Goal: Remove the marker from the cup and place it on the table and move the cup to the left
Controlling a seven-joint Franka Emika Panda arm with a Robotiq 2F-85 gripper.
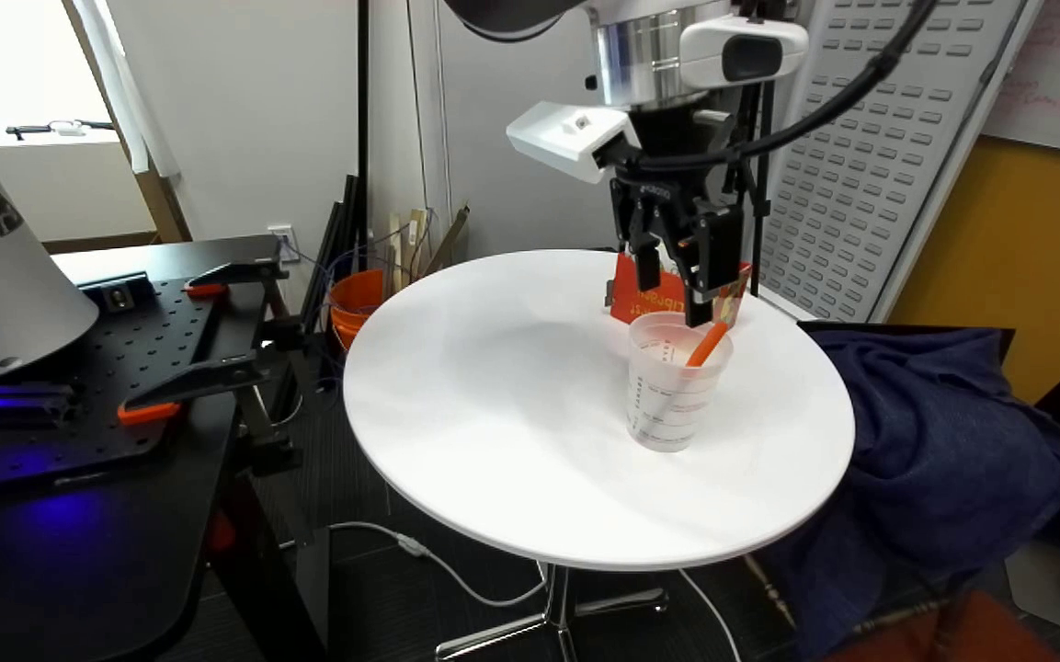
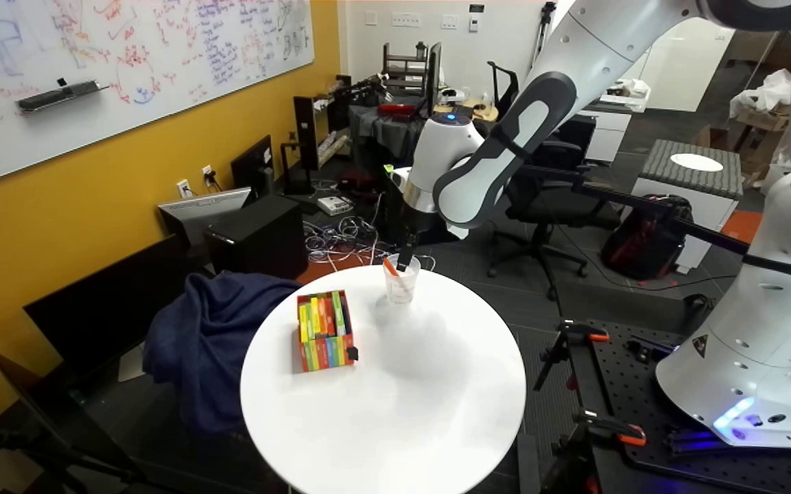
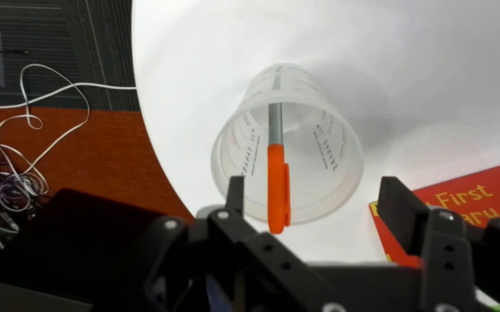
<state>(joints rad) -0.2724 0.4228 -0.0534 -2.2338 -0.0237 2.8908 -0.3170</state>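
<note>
The clear plastic cup [image 1: 665, 409] stands upright on the round white table [image 1: 484, 395]; it also shows in an exterior view [image 2: 402, 291] and the wrist view [image 3: 325, 190]. The marker [image 3: 278, 186], with an orange cap and grey barrel, leans in the cup, its cap end sticking out past the rim. It also shows in both exterior views [image 1: 707, 344] [image 2: 390, 267]. My gripper [image 1: 674, 294] is just above the cup, open and empty. In the wrist view its fingers [image 3: 312, 186] are wide apart, with the marker's cap between them, nearer the left finger and touching neither.
A red carton box [image 1: 644, 290] stands on the table close to the cup, behind the right finger in the wrist view [image 3: 458, 199]. It holds several colourful thin books or boxes [image 2: 325, 319]. A blue cloth [image 2: 220, 343] lies beside the table, below its edge.
</note>
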